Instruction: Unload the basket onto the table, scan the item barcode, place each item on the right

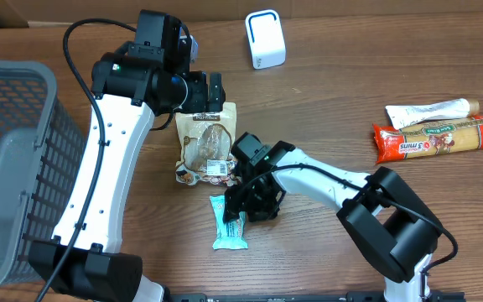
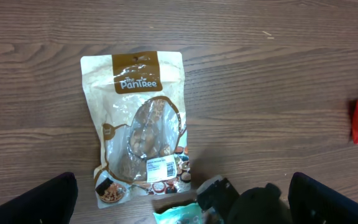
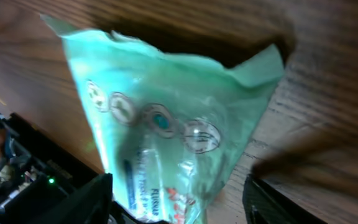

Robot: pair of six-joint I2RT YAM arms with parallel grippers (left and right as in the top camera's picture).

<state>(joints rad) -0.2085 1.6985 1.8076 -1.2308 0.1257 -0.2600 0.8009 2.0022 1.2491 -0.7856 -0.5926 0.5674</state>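
A wooden table seen from above, with two white-and-black robot arms reaching in from the near edge.

The right gripper is down at the near middle of the table, over the far end of a teal snack bar wrapper. The wrapper lies flat on the wood, running near to far, just near of a brown pouch. In the right wrist view the teal wrapper fills the space between the two dark fingers, which stand apart on either side of it. A strip of bare wood shows between the wrapper and the finger on the right of that view, so the claw is released, not clamped. Whether the other finger touches the wrapper is hard to tell, as the picture is blurred there.

The left gripper hovers over the far end of the brown pouch, marked "The Pantree", with a window and a white label. Its fingers are spread wide at the bottom corners of the left wrist view, holding nothing.

A small white scanner stands at the far edge, well apart from the wrapper. A grey wire basket sits at the left edge. At the right lie a red packet and, just beyond it, a white tube.
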